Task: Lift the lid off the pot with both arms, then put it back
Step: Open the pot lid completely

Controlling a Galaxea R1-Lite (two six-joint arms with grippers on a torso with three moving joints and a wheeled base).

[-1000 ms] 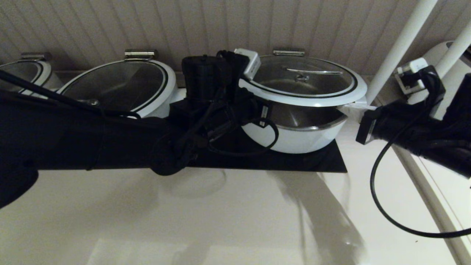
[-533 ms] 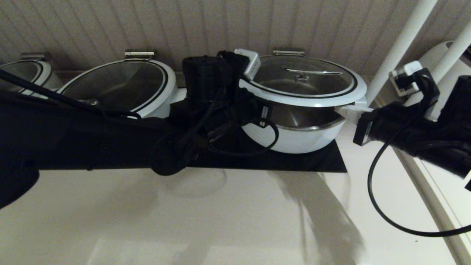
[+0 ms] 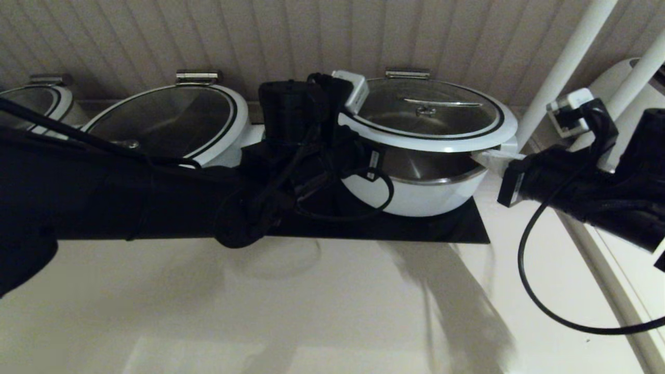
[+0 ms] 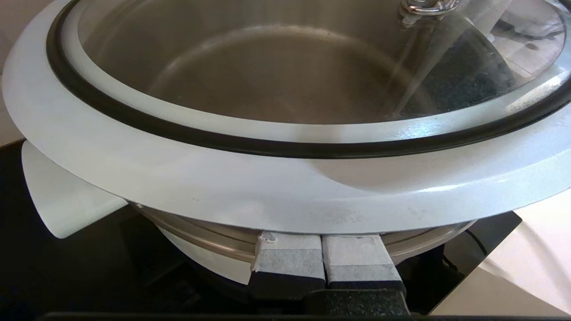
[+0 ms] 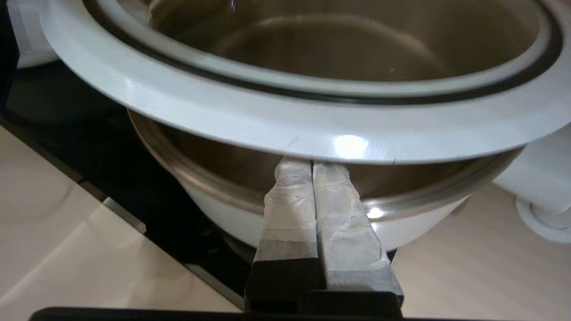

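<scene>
White-rimmed round glass lid (image 3: 431,115) sits tilted above the wide white pot (image 3: 415,192), at 1 o'clock. The left gripper (image 4: 322,249) and right gripper (image 5: 312,178), fingers pressed together, prop its rim underneath.

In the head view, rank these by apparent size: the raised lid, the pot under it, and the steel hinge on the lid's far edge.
1. the lid
2. the pot, partly hidden by the lid and the left arm
3. the steel hinge, far smallest

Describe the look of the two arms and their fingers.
Both arms are bulky and black, draped with looping black cables, each carrying a small white box. The left gripper and right gripper have black fingers wrapped in worn whitish-grey tape.
</scene>
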